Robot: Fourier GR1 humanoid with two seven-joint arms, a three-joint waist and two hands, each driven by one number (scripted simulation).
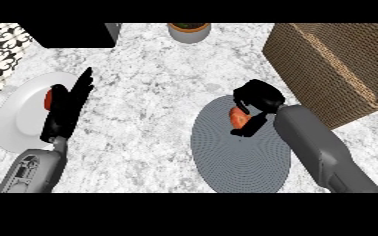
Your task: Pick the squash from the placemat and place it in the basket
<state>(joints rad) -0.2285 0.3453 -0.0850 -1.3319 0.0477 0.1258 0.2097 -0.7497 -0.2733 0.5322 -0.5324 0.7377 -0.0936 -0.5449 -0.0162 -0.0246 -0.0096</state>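
Free room: I had bare marble counter (148, 110) between my two arms, wide and unobstructed. Obstacles: the basket (332, 65) stood just beside my right hand (258, 97), its near wall rising at the placemat's (236, 160) edge; a potted plant (190, 31) at the far edge; a white plate (26, 115) behind my left hand (70, 105).
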